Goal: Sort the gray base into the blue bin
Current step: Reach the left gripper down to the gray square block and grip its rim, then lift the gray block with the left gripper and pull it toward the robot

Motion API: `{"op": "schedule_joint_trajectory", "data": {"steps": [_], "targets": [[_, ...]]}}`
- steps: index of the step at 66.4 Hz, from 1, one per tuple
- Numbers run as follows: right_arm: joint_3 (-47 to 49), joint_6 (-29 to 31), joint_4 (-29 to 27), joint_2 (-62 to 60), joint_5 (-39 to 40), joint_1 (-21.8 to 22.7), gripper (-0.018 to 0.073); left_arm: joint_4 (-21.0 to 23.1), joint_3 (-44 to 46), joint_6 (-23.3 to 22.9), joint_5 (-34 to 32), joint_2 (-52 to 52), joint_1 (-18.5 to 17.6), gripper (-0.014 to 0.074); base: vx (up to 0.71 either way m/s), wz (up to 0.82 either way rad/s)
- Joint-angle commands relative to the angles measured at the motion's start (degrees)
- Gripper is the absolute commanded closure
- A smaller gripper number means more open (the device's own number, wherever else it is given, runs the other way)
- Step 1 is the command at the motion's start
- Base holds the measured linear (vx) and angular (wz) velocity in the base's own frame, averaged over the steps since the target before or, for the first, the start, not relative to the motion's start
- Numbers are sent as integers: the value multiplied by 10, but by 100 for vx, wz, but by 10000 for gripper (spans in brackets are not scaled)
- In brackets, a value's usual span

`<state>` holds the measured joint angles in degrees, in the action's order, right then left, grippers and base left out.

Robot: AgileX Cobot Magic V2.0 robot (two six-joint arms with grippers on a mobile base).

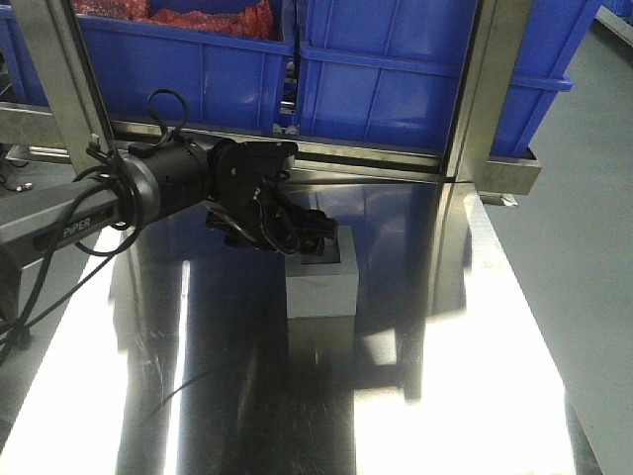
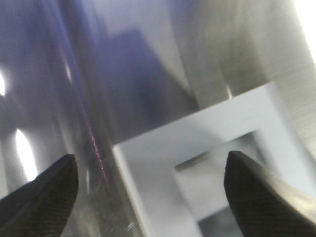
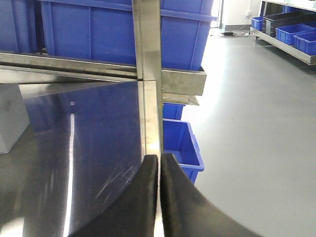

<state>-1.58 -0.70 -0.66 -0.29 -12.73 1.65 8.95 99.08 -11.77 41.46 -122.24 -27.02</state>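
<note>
The near half of the steel table (image 1: 475, 396) lies bare, leaving room to pass left, right and near of the gray block (image 1: 321, 287) standing mid-table. Over the block the black arm (image 1: 148, 188) reaches in from the left and fills that space. At the far edge a metal rail (image 1: 376, 158) and two upright posts (image 1: 490, 89) stand before the blue bins (image 1: 415, 79).
</note>
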Motion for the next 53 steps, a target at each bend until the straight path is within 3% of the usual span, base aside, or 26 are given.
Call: {"op": "schedule_joint_trajectory", "data": {"steps": [1,27,37,53], "targets": [[-1,7,3,10,41,2,564,8,18,-8,-17,31,-1,6,0,0],[-1,7,3,10,41,2,564,11,18,-11,10,25,-1,44,0,0],[-1,7,3,10,41,2,564,11,18,-11,21,25,-1,215,0,0],[-1,7,3,10,41,2,564,11,18,-11,25,25,-1,587,0,0]]}}
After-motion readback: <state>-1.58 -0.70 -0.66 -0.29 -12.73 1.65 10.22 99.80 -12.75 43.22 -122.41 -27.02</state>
